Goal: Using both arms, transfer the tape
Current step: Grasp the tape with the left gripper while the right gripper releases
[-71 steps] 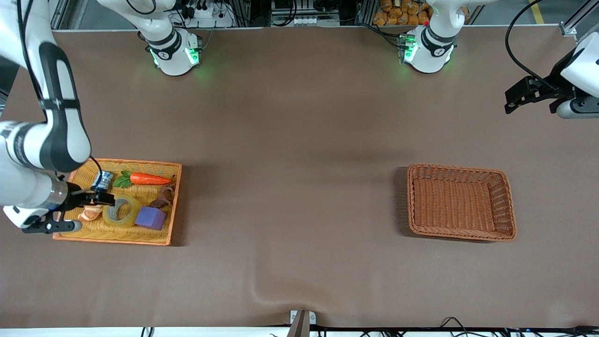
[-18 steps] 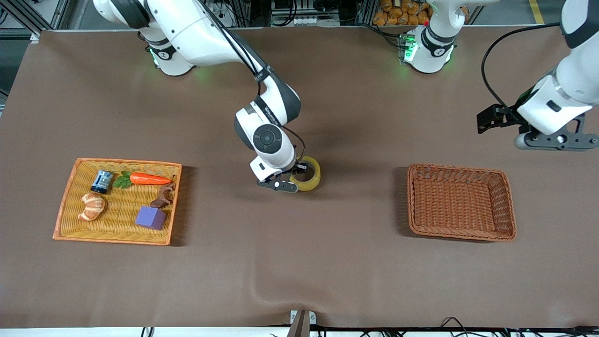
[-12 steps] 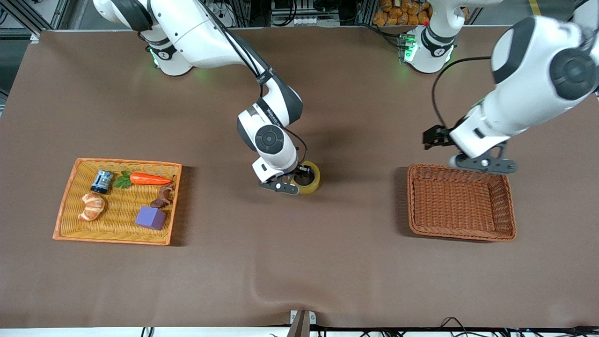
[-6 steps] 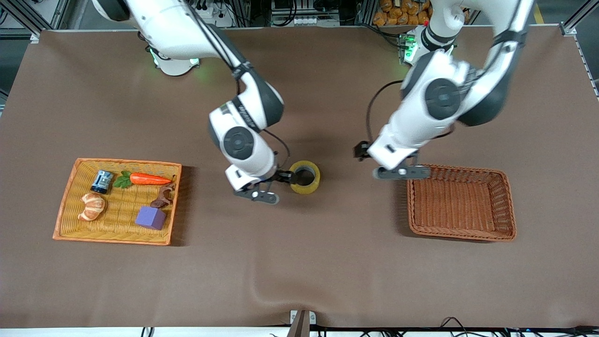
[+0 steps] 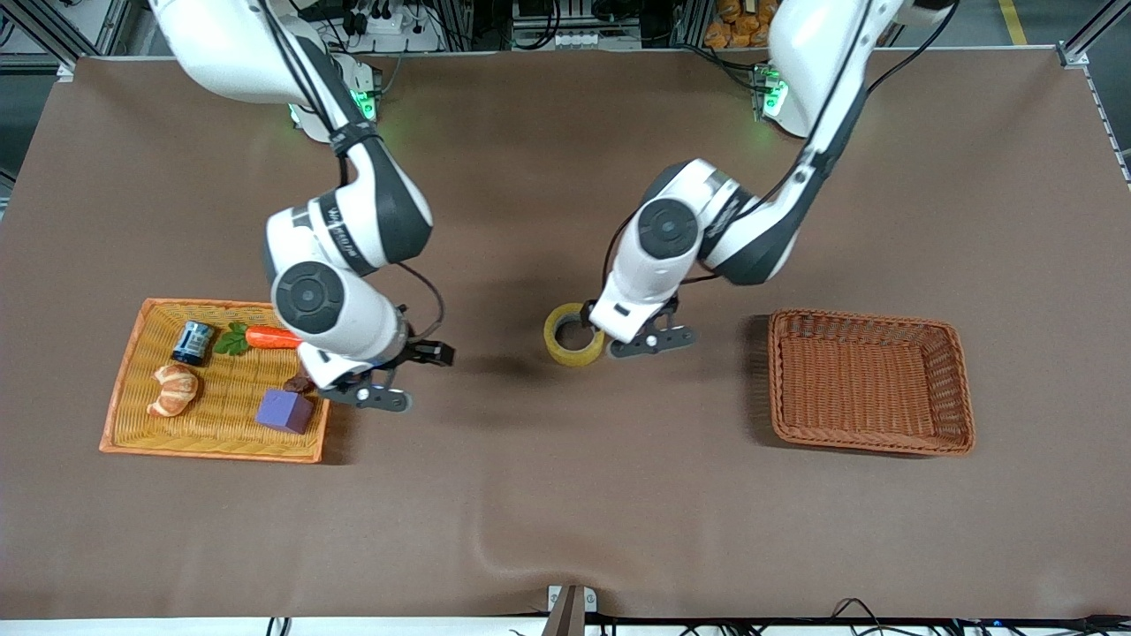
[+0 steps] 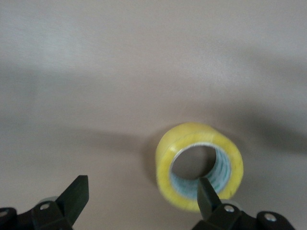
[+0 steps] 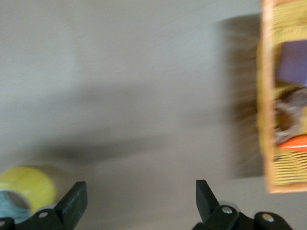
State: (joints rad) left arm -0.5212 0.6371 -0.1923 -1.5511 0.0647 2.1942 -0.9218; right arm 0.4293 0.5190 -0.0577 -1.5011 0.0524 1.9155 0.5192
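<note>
The yellow tape lies flat on the brown table near its middle, with nothing gripping it. My left gripper is open just over the tape on the side toward the brown basket. In the left wrist view the tape lies by one fingertip, which is over its ring; the left gripper holds nothing. My right gripper is open and empty between the tape and the yellow basket. In the right wrist view the right gripper is over bare table, with the tape at the edge.
A yellow wicker basket at the right arm's end holds a carrot, a croissant, a purple block and a blue can. An empty brown wicker basket stands at the left arm's end.
My right gripper set the tape on the table's middle, let go and drew back toward the yellow basket. My left arm swung in from its end to the tape.
</note>
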